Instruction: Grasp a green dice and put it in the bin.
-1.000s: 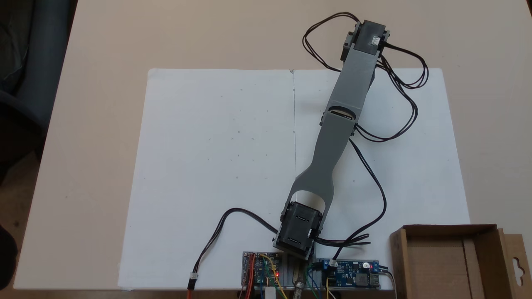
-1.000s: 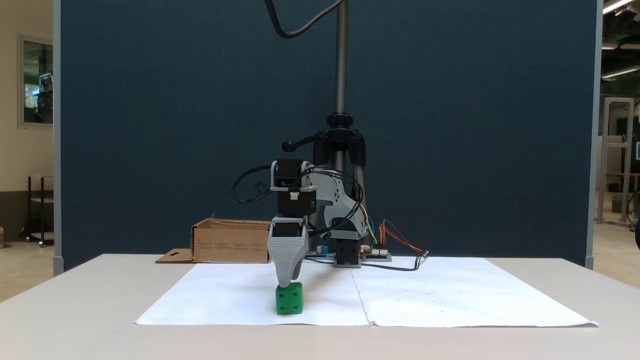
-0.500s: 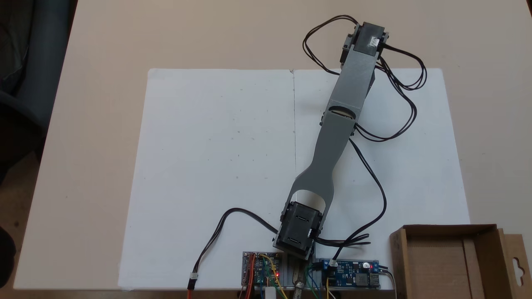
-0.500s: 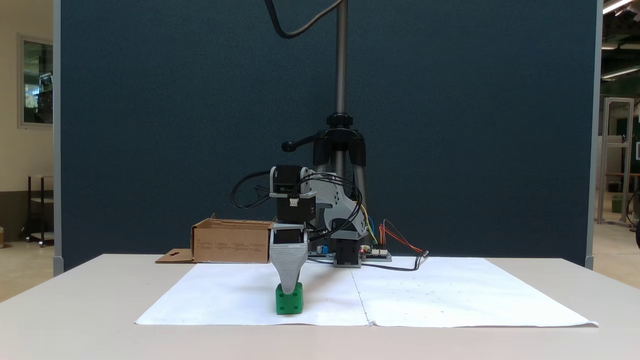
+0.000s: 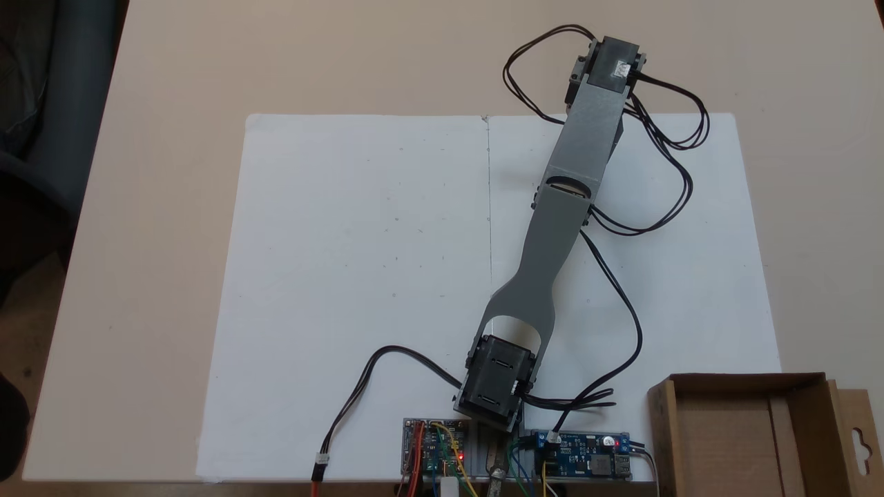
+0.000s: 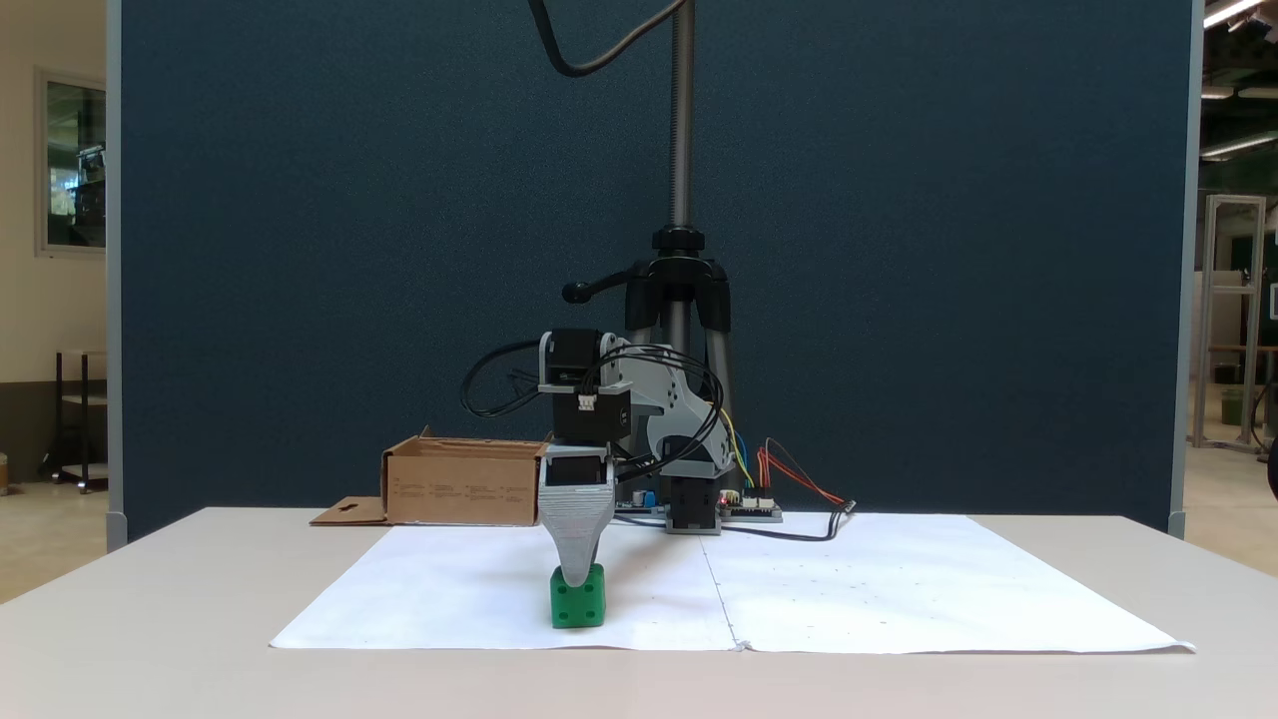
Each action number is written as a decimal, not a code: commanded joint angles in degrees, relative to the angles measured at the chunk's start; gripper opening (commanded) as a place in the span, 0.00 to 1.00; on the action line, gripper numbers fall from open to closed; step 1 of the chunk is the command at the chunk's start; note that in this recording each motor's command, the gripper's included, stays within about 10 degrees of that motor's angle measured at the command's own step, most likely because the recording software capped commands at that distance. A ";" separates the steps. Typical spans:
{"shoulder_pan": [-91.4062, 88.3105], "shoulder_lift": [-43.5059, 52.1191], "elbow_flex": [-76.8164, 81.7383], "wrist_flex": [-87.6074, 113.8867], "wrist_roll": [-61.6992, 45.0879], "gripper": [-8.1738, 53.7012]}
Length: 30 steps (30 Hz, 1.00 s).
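Note:
The green dice (image 6: 579, 609) sits on the white paper near the table's front edge in a fixed view. My gripper (image 6: 576, 577) points straight down at it, and the one grey jaw that shows overlaps the dice's upper front face. The other jaw lies behind it, so open or shut cannot be told. Seen from above in a fixed view, the grey arm (image 5: 573, 179) stretches up towards the top of the picture, leaning a little right, and its wrist motor (image 5: 611, 65) hides the dice and the jaws. The bin (image 5: 725, 442), a brown cardboard box, stands beside the arm's base (image 6: 459, 494).
Two white paper sheets (image 5: 359, 276) cover the middle of the beige table. Circuit boards (image 5: 435, 452) and loose black cables (image 5: 621, 310) lie by the base. A tripod pole (image 6: 682, 250) and a dark blue partition (image 6: 300, 250) stand behind the table.
The gripper has come down from just above the dice until its jaw overlaps the dice's top. Over the last half second it has barely moved. The dice has stayed in place.

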 commanded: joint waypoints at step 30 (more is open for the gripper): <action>-0.09 -0.70 -2.11 -7.38 2.55 0.87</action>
